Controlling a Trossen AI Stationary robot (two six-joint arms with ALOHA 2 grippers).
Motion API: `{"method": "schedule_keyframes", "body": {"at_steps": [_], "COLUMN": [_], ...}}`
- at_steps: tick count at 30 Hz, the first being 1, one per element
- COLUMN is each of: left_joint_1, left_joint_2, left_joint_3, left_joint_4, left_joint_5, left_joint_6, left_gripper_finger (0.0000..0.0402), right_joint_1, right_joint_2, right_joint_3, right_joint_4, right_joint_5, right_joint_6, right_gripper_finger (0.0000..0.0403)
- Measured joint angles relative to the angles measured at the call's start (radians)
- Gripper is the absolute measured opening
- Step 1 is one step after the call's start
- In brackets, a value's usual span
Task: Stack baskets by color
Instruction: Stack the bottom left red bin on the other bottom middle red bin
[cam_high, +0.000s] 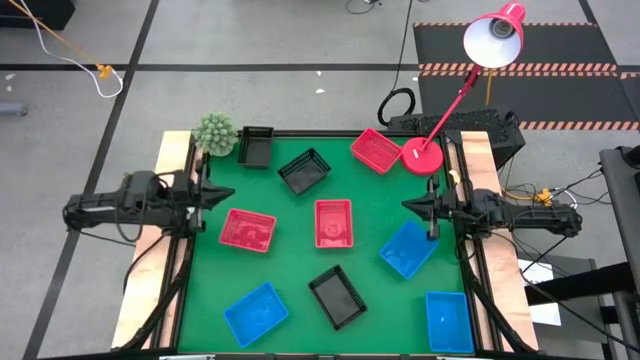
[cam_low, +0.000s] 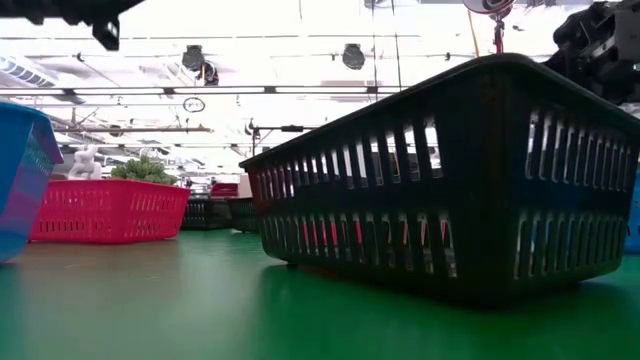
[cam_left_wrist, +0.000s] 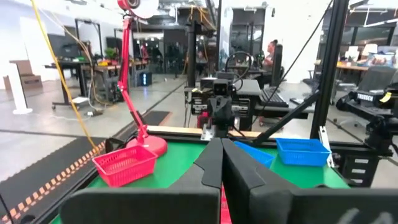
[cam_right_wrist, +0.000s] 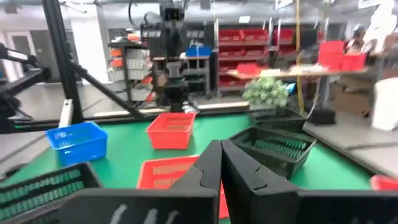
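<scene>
Three red baskets (cam_high: 247, 230) (cam_high: 333, 223) (cam_high: 376, 150), three blue baskets (cam_high: 408, 249) (cam_high: 256, 313) (cam_high: 447, 321) and three black baskets (cam_high: 305, 171) (cam_high: 256, 146) (cam_high: 337, 296) lie apart on the green table (cam_high: 290, 255), each on its own bottom. My left gripper (cam_high: 228, 194) hangs shut over the table's left edge, pointing level toward the right. My right gripper (cam_high: 408, 205) hangs shut over the right edge, beside the upper blue basket, pointing left. The wrist views show both pairs of fingers (cam_left_wrist: 221, 149) (cam_right_wrist: 219, 148) closed with nothing between them.
A red desk lamp stands with its round base (cam_high: 422, 157) at the far right corner, next to a red basket. A fuzzy green plant (cam_high: 214, 133) sits at the far left corner. Wooden rails (cam_high: 160, 250) run along both sides. Bare green shows between the baskets.
</scene>
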Motion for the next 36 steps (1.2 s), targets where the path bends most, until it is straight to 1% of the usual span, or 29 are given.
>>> {"method": "schedule_keyframes", "body": {"at_steps": [3, 5, 7, 10, 17, 21, 24, 29, 33, 36], "left_joint_1": [0.0, 0.0, 0.0, 0.0, 0.0, 0.0, 0.0, -0.014, -0.04, -0.064], "left_joint_2": [0.097, 0.159, 0.219, 0.295, 0.385, 0.416, 0.438, 0.469, 0.506, 0.548], "left_joint_3": [0.105, 0.165, 0.217, 0.271, 0.298, 0.298, 0.298, 0.304, 0.361, 0.42], "left_joint_4": [-0.047, -0.076, -0.11, -0.157, -0.165, -0.164, -0.164, -0.165, -0.165, -0.201], "left_joint_5": [0.0, 0.0, -0.001, 0.0, 0.0, 0.0, -0.001, -0.001, -0.018, -0.058], "left_joint_6": [-0.002, 0.001, 0.017, 0.021, 0.066, 0.059, 0.036, 0.0, -0.005, 0.003], "left_gripper_finger": [0.0001, 0.0001, 0.0003, 0.0005, 0.0004, 0.0013, 0.0015, 0.0016, 0.002, 0.0037], "right_joint_1": [0.0, 0.0, 0.0, 0.0, 0.0, 0.0, 0.0, 0.0, 0.0, 0.0], "right_joint_2": [0.029, 0.065, 0.115, 0.209, 0.486, 0.629, 0.704, 0.77, 0.795, 0.796], "right_joint_3": [0.073, 0.144, 0.233, 0.413, 0.833, 1.002, 1.061, 1.067, 1.053, 1.027], "right_joint_4": [-0.011, -0.066, -0.149, -0.267, -0.621, -0.735, -0.747, -0.722, -0.706, -0.667], "right_joint_5": [0.0, 0.0, 0.001, 0.001, 0.001, 0.001, 0.001, -0.001, 0.0, 0.001], "right_joint_6": [0.038, 0.039, 0.04, 0.041, 0.074, 0.088, 0.092, 0.051, 0.037, 0.036], "right_gripper_finger": [0.0, 0.0, 0.0, 0.0, 0.0, 0.0, 0.0, 0.0, 0.0, 0.0]}}
